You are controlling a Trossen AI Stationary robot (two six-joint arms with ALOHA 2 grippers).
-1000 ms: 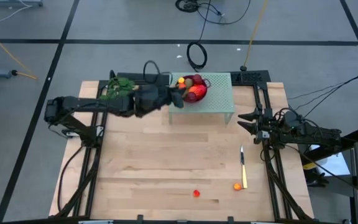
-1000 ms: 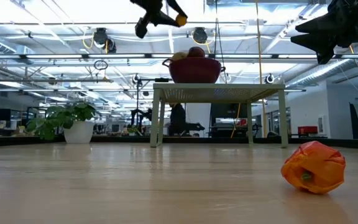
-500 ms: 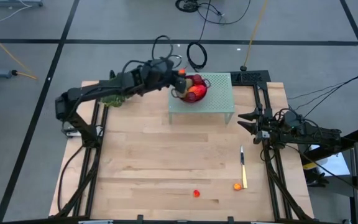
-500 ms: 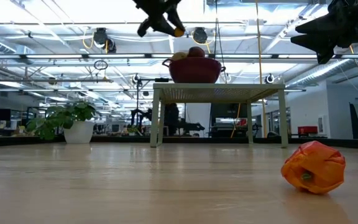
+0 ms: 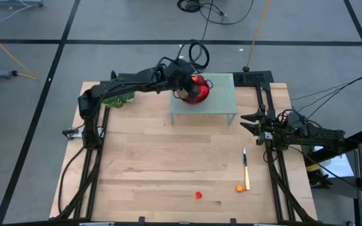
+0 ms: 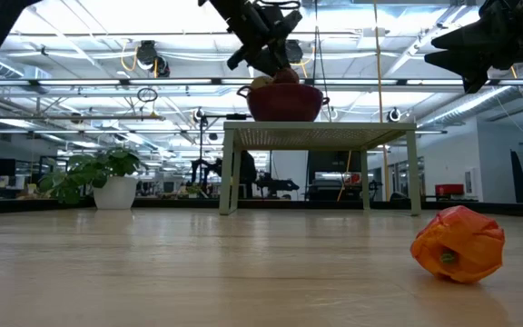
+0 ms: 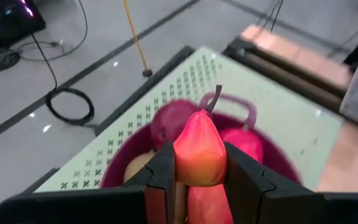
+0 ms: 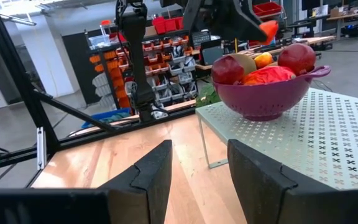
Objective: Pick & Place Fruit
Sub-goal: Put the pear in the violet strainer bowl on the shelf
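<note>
My left gripper (image 7: 199, 163) is shut on a red-orange pear-shaped fruit (image 7: 197, 134) with a brown stem. It hovers just above the magenta colander bowl (image 7: 166, 118), which stands on the small green perforated table (image 5: 222, 103) and holds several fruits. In the high view this gripper (image 5: 184, 85) is at the bowl's left rim. A small red fruit (image 5: 198, 195) and a small orange one (image 5: 239, 188) lie near the near edge of the wooden table. My right gripper (image 8: 197, 168) waits open at the table's right edge (image 5: 256, 122). My left gripper pinches the pear-shaped fruit by the two sides of its body (image 7: 182, 165) between its two fingers (image 7: 160, 177). The stem end (image 7: 215, 96) sticks out past the fingertips. The fruit is lifted clear, above the bowl.
A slim knife (image 5: 246, 168) lies on the right part of the table. A leafy green sprig (image 5: 118, 97) sits at the far left corner. The wide middle of the wooden top (image 5: 168, 157) is bare. Cables lie on the floor beyond the far edge.
My left arm has swung from the left side of the small green table toward the right and far edge, then come down over the bowl, carrying the fruit shut between its fingers the whole time.
</note>
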